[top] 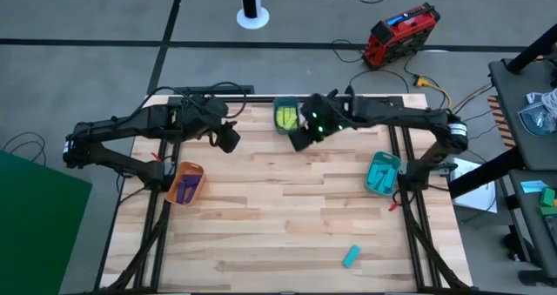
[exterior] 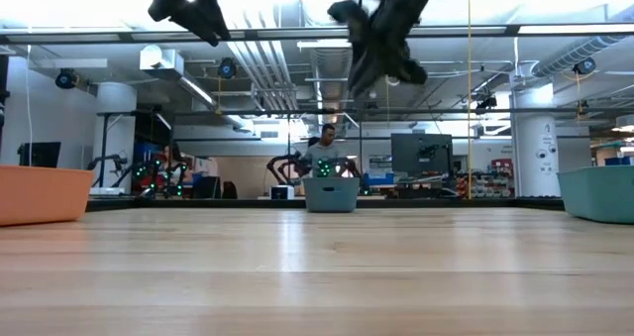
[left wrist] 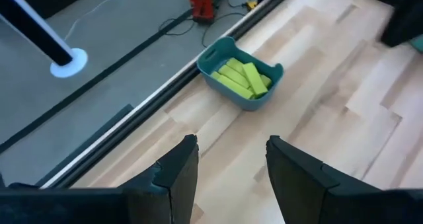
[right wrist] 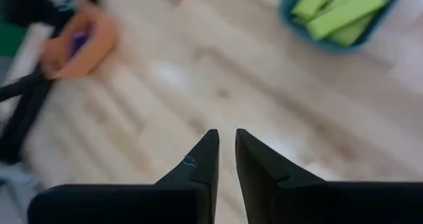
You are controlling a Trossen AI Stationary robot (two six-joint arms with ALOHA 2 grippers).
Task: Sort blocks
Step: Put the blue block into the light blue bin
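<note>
Yellow-green blocks (left wrist: 241,78) lie in a teal bin (top: 285,117) at the table's far edge, in the middle. Purple blocks (top: 187,189) lie in an orange bin (right wrist: 79,42) at the left. Cyan blocks rest in a teal bin (top: 381,173) at the right. A single cyan block (top: 351,257) lies flat on the table near its front edge. My left gripper (left wrist: 231,145) hovers open above the far left of the table, holding nothing. My right gripper (right wrist: 226,135) hangs in the air beside the yellow-green bin, its fingers nearly together with nothing between them.
The wooden table (top: 278,217) has bare boards through its middle and near side. Both arms hang high above it in the low view, where my right gripper (exterior: 381,39) is near the top. A red device (top: 400,34) and cables lie on the floor beyond the far edge.
</note>
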